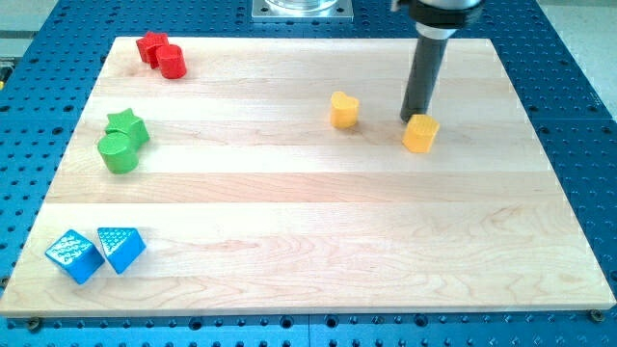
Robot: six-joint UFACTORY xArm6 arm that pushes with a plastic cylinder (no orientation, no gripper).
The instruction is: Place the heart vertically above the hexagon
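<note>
On the wooden surface, my tip stands just beside the yellow hexagon, at its upper-left edge as the view shows it; the arm carries a plain rod and no claw, so there is nothing to part or close. The yellow heart sits to the view's left of the hexagon, slightly higher and apart from it. At the view's far left lie paired blocks: red star touching red cylinder, green star against green cylinder, and blue cube beside blue triangle.
</note>
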